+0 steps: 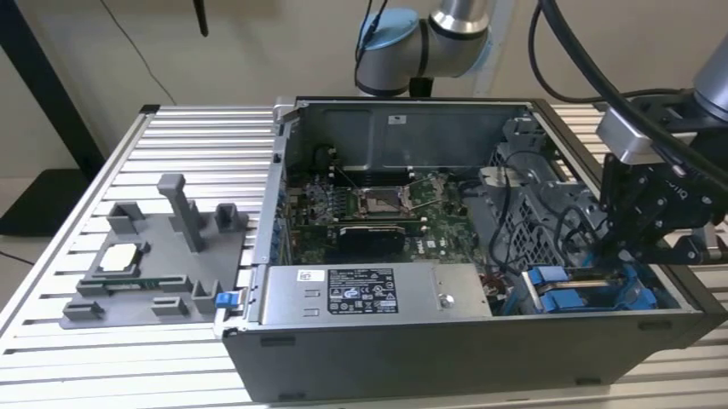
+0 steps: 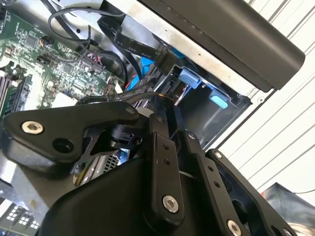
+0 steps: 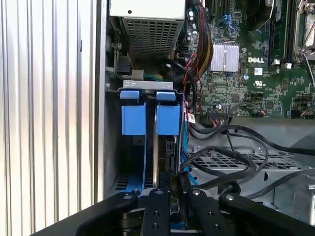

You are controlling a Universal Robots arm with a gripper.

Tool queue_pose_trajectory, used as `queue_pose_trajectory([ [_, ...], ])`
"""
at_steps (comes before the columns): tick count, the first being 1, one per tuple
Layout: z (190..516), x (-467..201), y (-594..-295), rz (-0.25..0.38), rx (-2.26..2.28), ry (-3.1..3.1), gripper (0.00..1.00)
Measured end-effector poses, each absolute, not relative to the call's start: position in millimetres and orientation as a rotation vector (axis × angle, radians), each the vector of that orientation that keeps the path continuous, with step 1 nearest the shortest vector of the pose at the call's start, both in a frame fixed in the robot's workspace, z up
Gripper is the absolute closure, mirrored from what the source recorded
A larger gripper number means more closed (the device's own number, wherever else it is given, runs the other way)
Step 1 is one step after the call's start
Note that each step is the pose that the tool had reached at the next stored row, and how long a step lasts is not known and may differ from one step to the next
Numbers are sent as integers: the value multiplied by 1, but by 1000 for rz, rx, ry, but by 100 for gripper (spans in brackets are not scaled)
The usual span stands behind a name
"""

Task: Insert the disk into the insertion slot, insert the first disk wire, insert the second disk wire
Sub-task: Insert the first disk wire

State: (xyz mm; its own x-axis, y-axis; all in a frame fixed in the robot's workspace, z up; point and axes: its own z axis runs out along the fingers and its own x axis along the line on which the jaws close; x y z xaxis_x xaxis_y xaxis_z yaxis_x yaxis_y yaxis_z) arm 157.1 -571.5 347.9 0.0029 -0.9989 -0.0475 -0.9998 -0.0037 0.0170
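The open computer case [image 1: 455, 349] lies on a slatted table. At the exterior view's right, my gripper [image 1: 633, 254] reaches down into the insertion slot [image 1: 580, 294], a grey cage with bright blue rails. In the first wrist view the disk [image 3: 165, 157] stands on edge in the insertion slot [image 3: 133, 120], ending in a blue tab, and my gripper [image 3: 172, 189] is shut beside its thin edge. In the second wrist view my gripper [image 2: 166, 105] dips into the bay beside blue tabs [image 2: 189, 78]. A black flat wire with its connector [image 2: 165, 60] and a blue wire [image 2: 142, 69] hang loose just beyond.
A grey labelled power-supply box [image 1: 364, 294] sits beside the bay. The motherboard [image 1: 376, 204] fills the case floor, and black cable loops [image 3: 221, 162] lie over a perforated cage next to the slot. A grey fixture [image 1: 159, 256] with small parts stands at the exterior view's left.
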Motion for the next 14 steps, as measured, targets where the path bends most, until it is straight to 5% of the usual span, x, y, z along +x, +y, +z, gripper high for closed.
queue_pose_trajectory([
  [14, 343, 160, -571, 70, -2208, 2201, 100],
])
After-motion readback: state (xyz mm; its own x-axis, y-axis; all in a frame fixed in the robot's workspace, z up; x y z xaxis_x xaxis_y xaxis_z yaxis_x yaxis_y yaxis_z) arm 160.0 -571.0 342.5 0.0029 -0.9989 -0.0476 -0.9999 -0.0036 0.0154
